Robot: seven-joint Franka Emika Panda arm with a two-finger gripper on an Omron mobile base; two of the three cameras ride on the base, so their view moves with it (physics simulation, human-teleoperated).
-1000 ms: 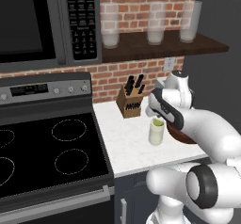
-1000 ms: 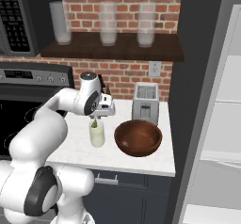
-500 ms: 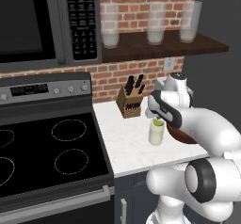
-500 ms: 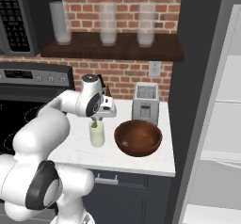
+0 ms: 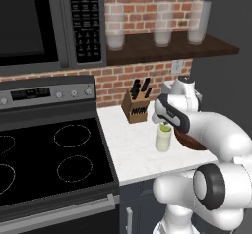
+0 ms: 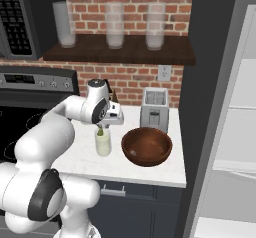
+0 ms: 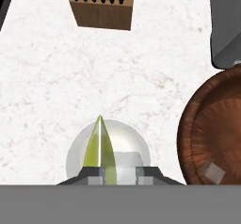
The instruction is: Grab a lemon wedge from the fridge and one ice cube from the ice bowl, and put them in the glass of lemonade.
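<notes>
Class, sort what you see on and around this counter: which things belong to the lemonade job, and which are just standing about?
Belong to the job: lemon wedge, glass of lemonade, ice bowl, gripper, fridge.

Just standing about: knife block, toaster, frosted glasses on the shelf, stove, microwave.

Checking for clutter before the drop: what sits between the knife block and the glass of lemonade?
Nothing: in the hand view, bare white counter runs from the knife block to the glass of lemonade; the ice bowl lies off to one side.

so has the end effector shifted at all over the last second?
No. The end effector stays directly over the glass of lemonade, level with the knife block behind, with the lemon wedge in the glass.
</notes>
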